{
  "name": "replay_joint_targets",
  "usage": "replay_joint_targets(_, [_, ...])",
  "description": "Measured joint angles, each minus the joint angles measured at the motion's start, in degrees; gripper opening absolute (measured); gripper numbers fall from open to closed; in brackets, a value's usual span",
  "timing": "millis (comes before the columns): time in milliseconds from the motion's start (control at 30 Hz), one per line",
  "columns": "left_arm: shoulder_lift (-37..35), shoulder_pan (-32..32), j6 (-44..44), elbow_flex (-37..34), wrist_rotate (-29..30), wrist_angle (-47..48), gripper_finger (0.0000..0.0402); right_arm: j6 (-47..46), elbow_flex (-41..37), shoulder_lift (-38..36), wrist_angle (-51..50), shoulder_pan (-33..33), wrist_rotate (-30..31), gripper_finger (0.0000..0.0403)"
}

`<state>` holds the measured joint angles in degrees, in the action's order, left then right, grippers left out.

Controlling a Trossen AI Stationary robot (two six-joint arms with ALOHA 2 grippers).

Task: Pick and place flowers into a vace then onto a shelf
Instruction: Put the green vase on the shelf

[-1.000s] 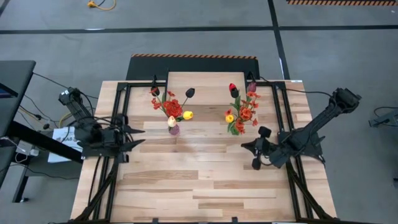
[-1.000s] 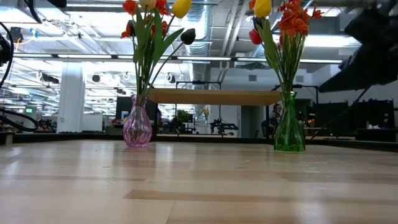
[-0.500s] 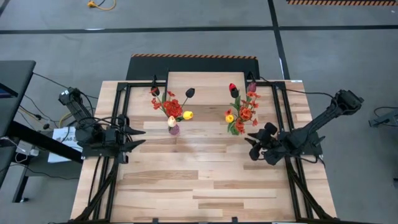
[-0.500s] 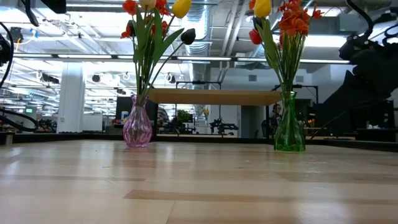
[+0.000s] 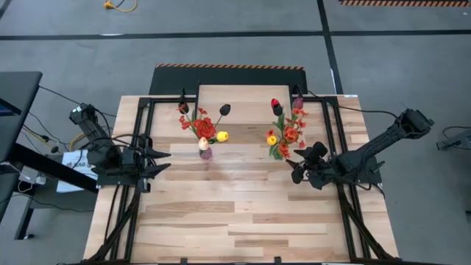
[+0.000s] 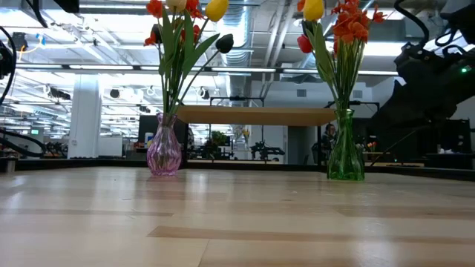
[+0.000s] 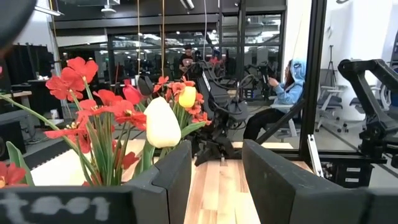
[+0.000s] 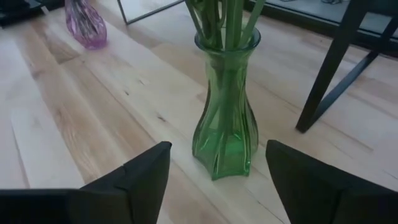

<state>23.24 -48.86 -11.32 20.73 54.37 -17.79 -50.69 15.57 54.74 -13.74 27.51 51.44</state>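
Right claw (image 8: pixel 214 180) had just spread wide, facing green vase (image 8: pixel 225 124) of flowers (image 5: pixel 285 132) on counter (image 5: pixel 235 213); grasp looked imminent. Left claw (image 7: pixel 214 180) stood part-open, idle.

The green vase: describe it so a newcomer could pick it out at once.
On the wood-plank table, just in front of the low shelf, stand two glass vases of flowers. The green vase is the one nearest the open right gripper; its neighbour, the pink vase, is rounder and squatter.
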Motion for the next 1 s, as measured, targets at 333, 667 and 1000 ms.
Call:
replay_joint_targets(333, [0.0,0.0,-0.1,0.0,0.0,0.1,0.0134,-0.3,0.0,0.0,2.9,-1.1,0.1,0.026])
replay_joint_targets(667, [0.0,0.0,-0.1,0.0,0.0,2.0,0.0134,3.2,0.0,0.0,3.6,-4.4,-0.4,0.026])
replay_joint_targets(1000, [0.0,0.0,-0.1,0.0,0.0,2.1,0.0134,15.6,0.0,0.0,7.8,-4.8,-3.6,0.026])
